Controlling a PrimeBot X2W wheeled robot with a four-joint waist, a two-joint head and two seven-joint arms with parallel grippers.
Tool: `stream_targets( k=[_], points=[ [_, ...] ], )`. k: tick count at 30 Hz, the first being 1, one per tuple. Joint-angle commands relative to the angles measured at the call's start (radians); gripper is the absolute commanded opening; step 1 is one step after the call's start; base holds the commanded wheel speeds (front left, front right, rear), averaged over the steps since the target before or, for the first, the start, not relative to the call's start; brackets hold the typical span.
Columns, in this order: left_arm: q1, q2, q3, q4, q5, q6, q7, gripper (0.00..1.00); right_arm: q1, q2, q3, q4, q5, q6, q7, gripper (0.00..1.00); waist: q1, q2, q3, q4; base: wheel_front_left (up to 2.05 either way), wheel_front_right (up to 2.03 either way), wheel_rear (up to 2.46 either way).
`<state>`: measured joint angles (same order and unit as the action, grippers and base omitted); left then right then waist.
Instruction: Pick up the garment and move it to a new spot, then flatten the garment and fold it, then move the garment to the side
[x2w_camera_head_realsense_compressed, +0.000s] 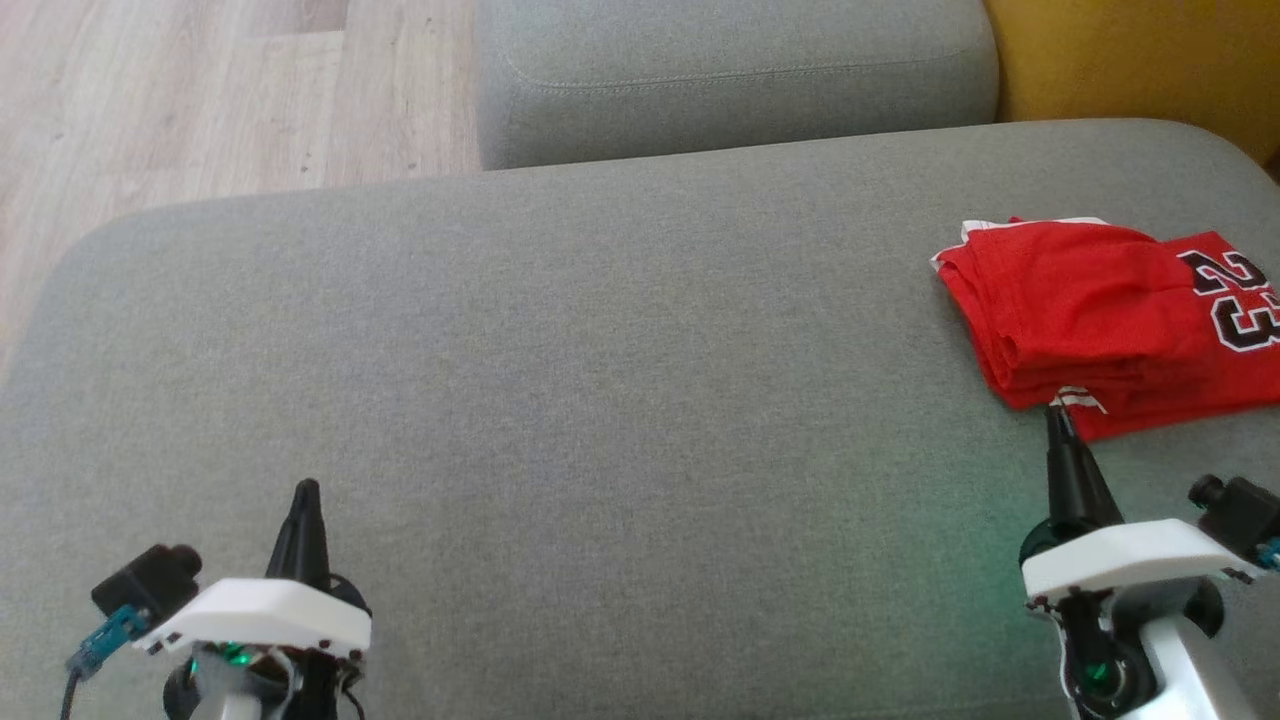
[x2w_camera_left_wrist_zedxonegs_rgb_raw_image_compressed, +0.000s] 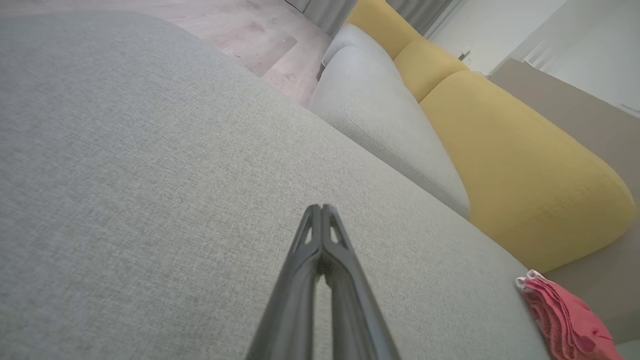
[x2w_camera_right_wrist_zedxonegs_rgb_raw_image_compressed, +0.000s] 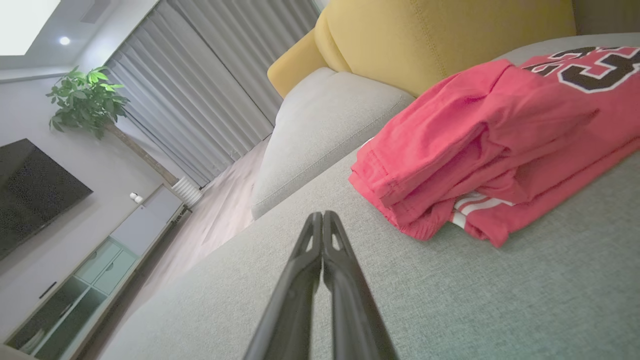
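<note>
Biggest thing here is the grey seat cushion, and everything sits on it or around it. Behind its far edge there's a smaller grey cushion and a yellow cushion. The red garment is a neat folded stack way over at the seat cushion's right edge, number patch up. I'd guess it's parked there because the set-aside step is basically done. The right gripper is pinched closed with nothing in it, just off the stack's near edge. The left gripper is closed and empty too, idling over the seat's near-left part.
</note>
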<state>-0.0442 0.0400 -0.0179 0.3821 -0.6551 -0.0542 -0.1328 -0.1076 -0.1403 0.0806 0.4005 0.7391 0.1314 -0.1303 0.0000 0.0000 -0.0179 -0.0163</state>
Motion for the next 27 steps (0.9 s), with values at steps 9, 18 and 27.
stream_targets(
  k=[9,18,27],
  points=[
    [-0.052,0.007,0.034,-0.05,-0.119,-0.015,0.028,0.0,-0.032,0.004,-0.028,-0.052,0.11,0.0,0.029,0.0,0.0,0.0,0.002,0.002,0.0,0.0,0.0],
    [-0.054,0.008,0.047,-0.062,-0.232,-0.023,0.057,0.0,-0.028,0.015,-0.05,-0.066,0.213,0.0,0.058,0.0,0.0,0.0,0.005,0.004,0.0,0.0,0.0],
    [-0.055,0.008,0.059,-0.072,-0.333,-0.031,0.084,0.0,-0.024,0.026,-0.071,-0.078,0.304,0.0,0.084,0.0,0.0,0.0,0.007,0.006,0.0,0.0,0.0]
  ],
)
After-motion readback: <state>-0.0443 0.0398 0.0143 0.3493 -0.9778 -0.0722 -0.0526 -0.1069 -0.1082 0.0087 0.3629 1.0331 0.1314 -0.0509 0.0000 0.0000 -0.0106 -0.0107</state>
